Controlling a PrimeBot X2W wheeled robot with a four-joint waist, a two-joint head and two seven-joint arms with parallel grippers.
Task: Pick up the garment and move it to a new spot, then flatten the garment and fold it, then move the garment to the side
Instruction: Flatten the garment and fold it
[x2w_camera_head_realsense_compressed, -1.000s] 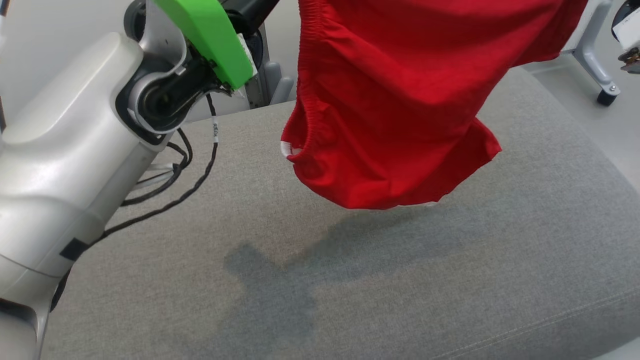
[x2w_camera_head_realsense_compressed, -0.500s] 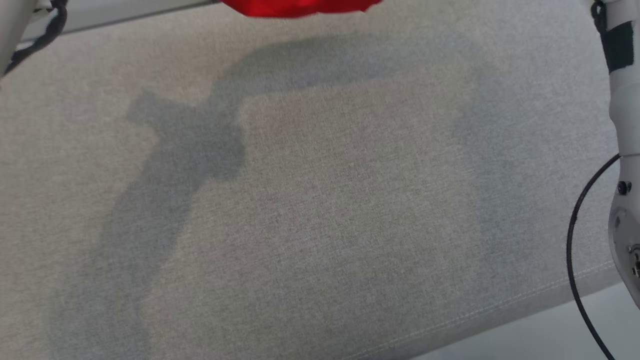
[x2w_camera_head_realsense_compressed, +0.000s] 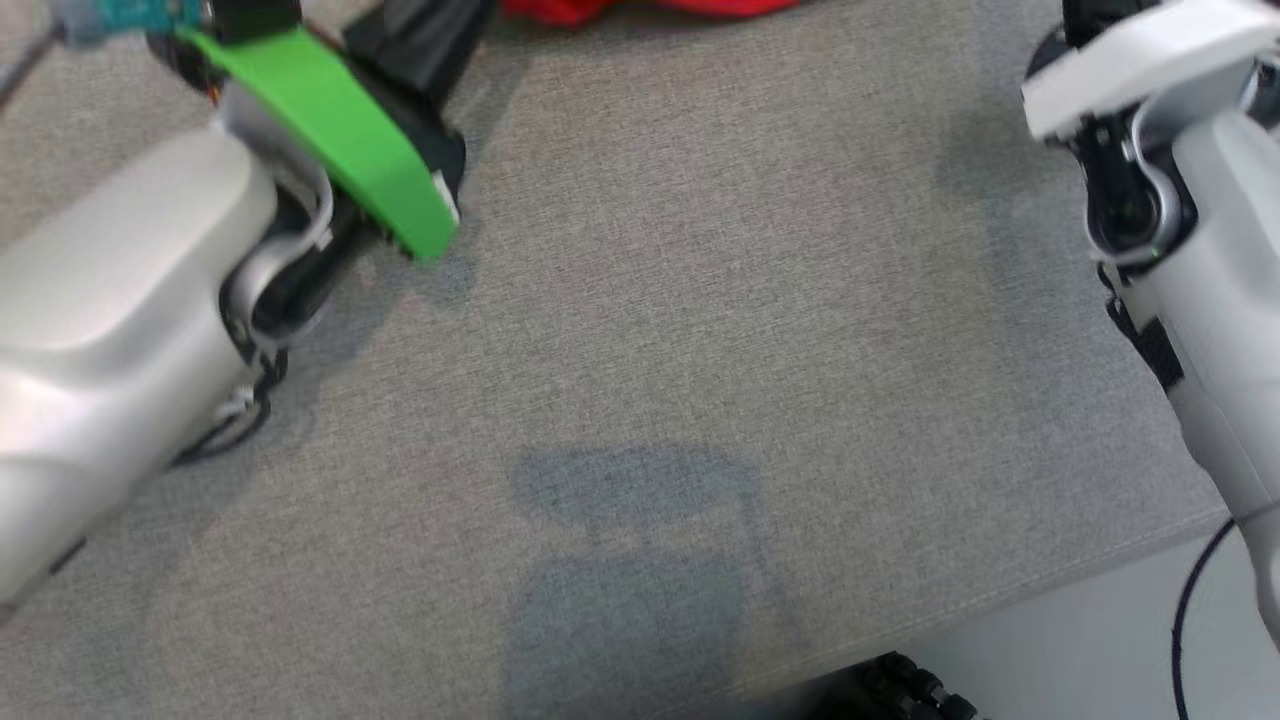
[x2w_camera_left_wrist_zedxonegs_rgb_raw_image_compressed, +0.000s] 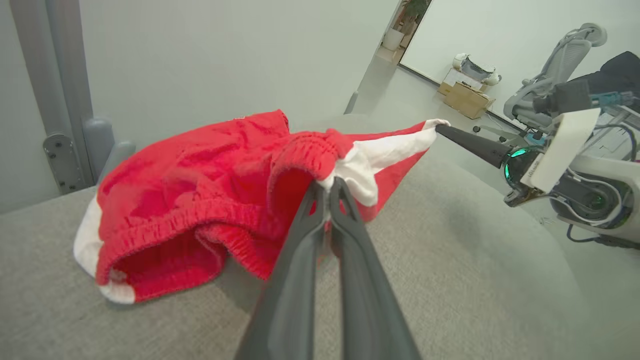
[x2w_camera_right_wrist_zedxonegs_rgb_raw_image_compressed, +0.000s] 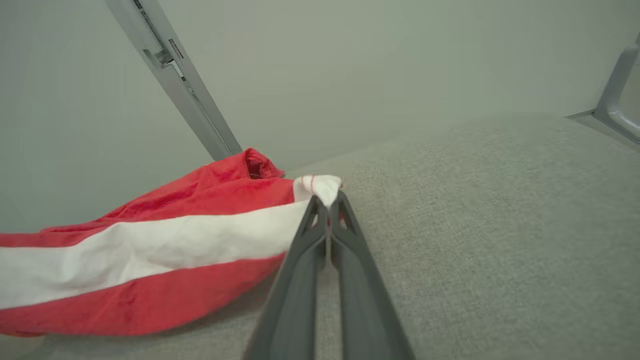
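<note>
Garment (x2w_camera_left_wrist_zedxonegs_rgb_raw_image_compressed: 200, 185), red with white stripe, now down on cushion (x2w_camera_left_wrist_zedxonegs_rgb_raw_image_compressed: 475, 280), pinched by left gripper (x2w_camera_left_wrist_zedxonegs_rgb_raw_image_compressed: 328, 183), right gripper (x2w_camera_right_wrist_zedxonegs_rgb_raw_image_compressed: 327, 201).

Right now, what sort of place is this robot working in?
Probably an office or lab room rather than a home: an office chair and cardboard boxes stand in the background, and the work surface is a grey upholstered cushion.

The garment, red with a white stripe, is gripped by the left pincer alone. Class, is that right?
No: both pincers grip it. The left wrist view shows the left pincer shut on the garment at its waistband and the right pincer pinching its white-striped corner.
</note>
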